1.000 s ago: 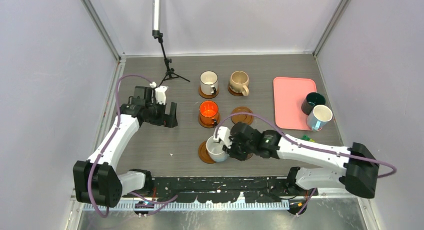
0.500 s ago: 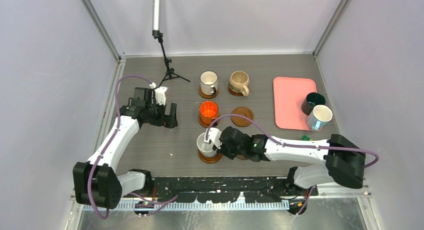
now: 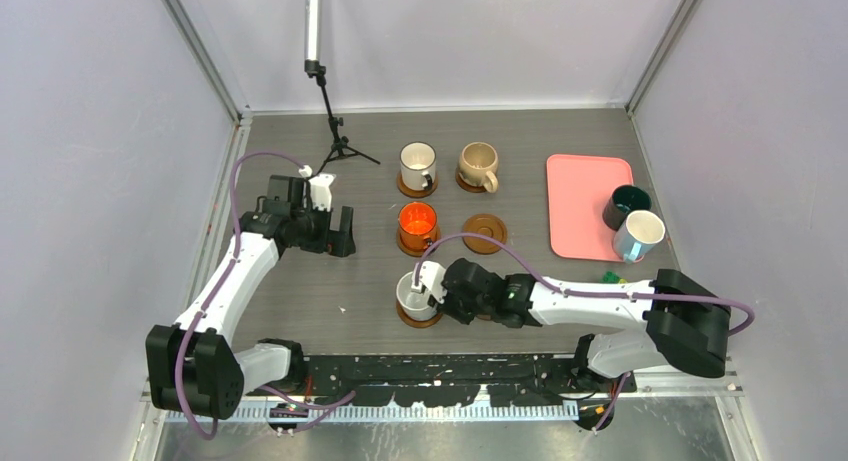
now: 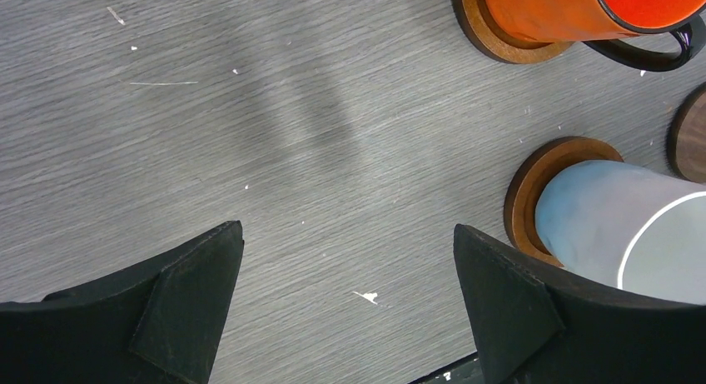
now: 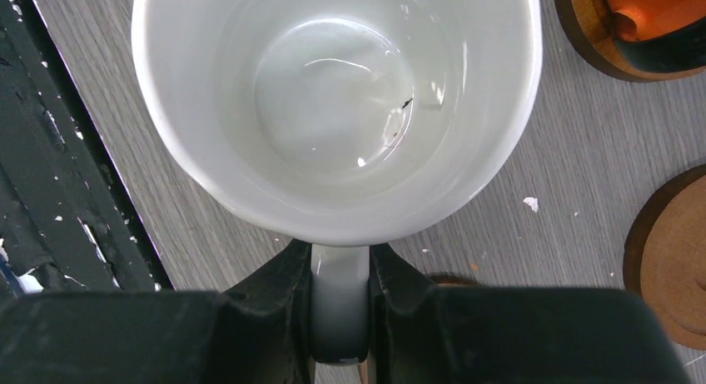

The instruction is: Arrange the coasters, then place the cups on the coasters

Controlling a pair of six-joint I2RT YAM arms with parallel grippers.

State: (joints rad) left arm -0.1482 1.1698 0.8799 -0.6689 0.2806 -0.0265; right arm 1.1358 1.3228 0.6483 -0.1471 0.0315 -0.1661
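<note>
**Seating the white mug on its coaster**

From above: find the right gripper [image 3: 433, 295] clamped on the white mug [image 3: 412, 292], with a coaster [image 3: 421, 319] directly beneath it, showing along the mug's lower edge in the picture. Cannot tell from here whether the base has touched down or sits centred, so confirm both before letting go. Note the orange mug [image 3: 417, 221] just beyond the gripper and an empty coaster [image 3: 484, 232] beyond and to its right, and stay clear of both. Find the left gripper [image 3: 340, 233] well off to the left, jaws wide apart, holding nothing.

From the left wrist: look past the spread fingers [image 4: 166, 326] at the table [image 4: 291, 151], with the white mug and the coaster's rim ahead and to the right. Use this side view to check that the mug stands upright over the rim.

From the right wrist: see both tips pinched together on the handle [image 5: 340, 305], the bowl of the mug straight ahead. Lower gently until the base lies flat. Then open just enough to free the handle and back straight out, never sideways.
</note>
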